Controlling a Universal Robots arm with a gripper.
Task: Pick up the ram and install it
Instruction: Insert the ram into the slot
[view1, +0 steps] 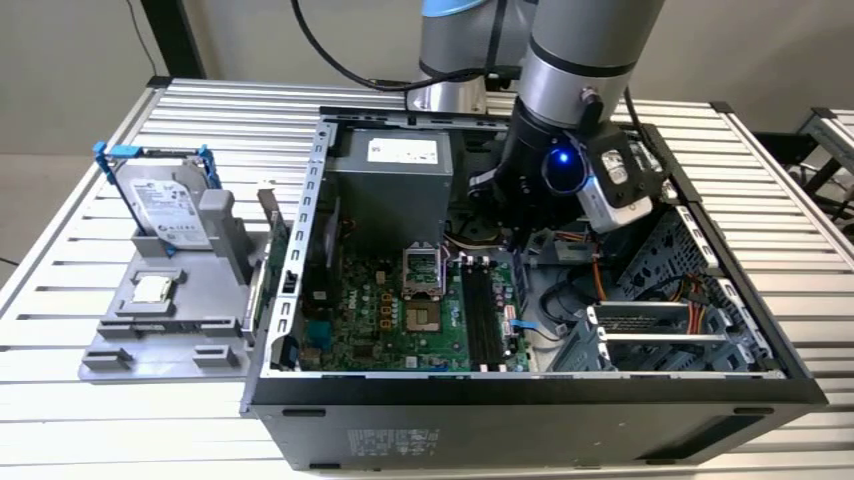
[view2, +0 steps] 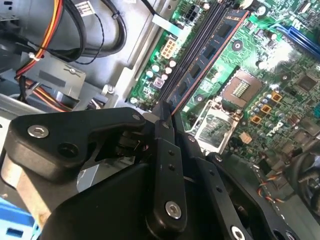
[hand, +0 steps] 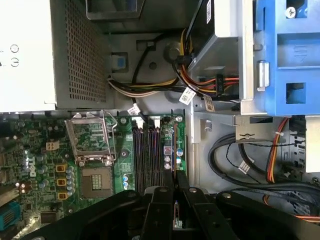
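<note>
In the exterior view my arm's wrist (view1: 561, 150) reaches down into the open computer case (view1: 287, 300), above the memory slots (view1: 487, 310). The ram (view2: 207, 52), a long thin board with black chips, runs away from my gripper (view2: 166, 112) along the dark slots. The gripper is shut on the board's near end. In the first wrist view the ram (hand: 168, 150) stands on edge over the slot nearest the green board's edge, between the gripper's (hand: 175, 182) black fingers. Whether it sits fully down in the slot I cannot tell.
Beside the slots lie the open processor socket (hand: 94, 137) and the grey power supply (view1: 394, 185). Cable bundles (hand: 240, 160) and a blue drive cage (hand: 285, 55) crowd the other side. Outside the case, a hard drive (view1: 163, 205) and a small silver chip (view1: 151, 290) rest on a grey stand.
</note>
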